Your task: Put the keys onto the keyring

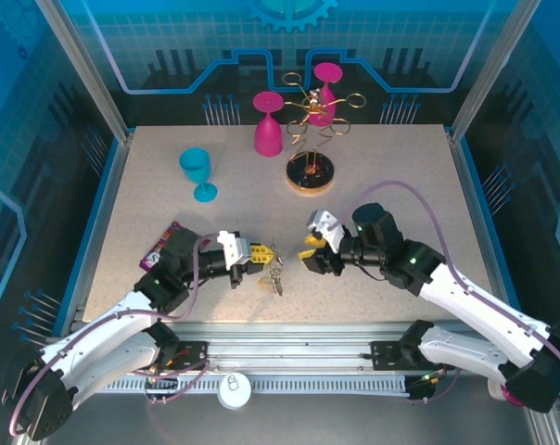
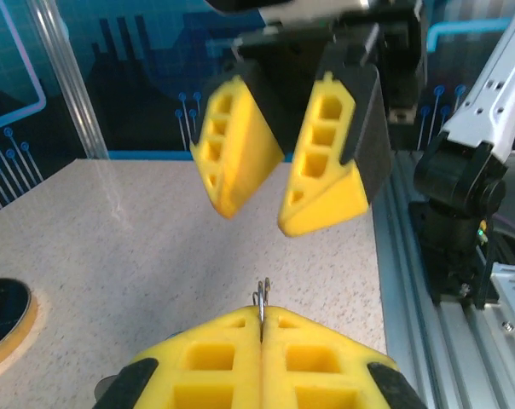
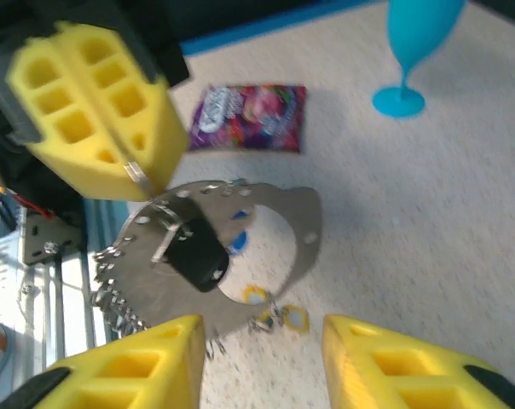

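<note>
My left gripper is shut on the keyring, a thin wire loop that stands up between its yellow fingertips. Under it, in the right wrist view, hang the keys, one with a black head, among a blurred silver bunch and a length of chain. In the top view the keys dangle well above the table. My right gripper faces the left one a short way off. It is open, with its yellow fingers either side of bare table and nothing between them.
A purple snack packet lies left of the left arm. A blue goblet stands at mid left. Two pink goblets and a gold wire rack on a round wooden base stand at the back. The table's front rail runs close below the grippers.
</note>
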Action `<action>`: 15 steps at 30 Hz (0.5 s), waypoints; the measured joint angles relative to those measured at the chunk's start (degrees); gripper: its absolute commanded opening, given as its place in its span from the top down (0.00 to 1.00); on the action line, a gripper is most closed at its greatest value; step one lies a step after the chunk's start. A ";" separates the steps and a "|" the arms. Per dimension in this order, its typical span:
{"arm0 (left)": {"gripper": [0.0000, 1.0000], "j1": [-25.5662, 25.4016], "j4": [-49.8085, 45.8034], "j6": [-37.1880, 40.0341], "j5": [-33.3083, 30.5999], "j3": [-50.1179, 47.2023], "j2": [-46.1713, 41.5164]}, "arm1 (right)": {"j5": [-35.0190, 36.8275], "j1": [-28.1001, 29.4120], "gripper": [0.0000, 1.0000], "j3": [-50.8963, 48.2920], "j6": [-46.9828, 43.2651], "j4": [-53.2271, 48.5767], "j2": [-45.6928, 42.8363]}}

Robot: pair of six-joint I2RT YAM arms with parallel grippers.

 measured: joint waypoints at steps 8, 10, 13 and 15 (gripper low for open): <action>1.00 0.00 7.65 -4.61 2.97 -2.10 4.09 | -10.43 0.61 0.74 -3.54 -6.16 13.46 1.46; 1.00 0.00 8.31 -4.66 3.52 -2.21 4.22 | -11.52 1.09 0.75 -3.54 -7.39 15.04 1.95; 1.00 0.00 9.25 -4.63 4.15 -2.21 4.22 | -12.26 1.40 0.74 -3.54 -8.63 16.26 2.97; 1.00 0.00 9.66 -4.63 4.35 -2.23 4.22 | -11.89 1.62 0.73 -3.54 -9.27 16.44 3.67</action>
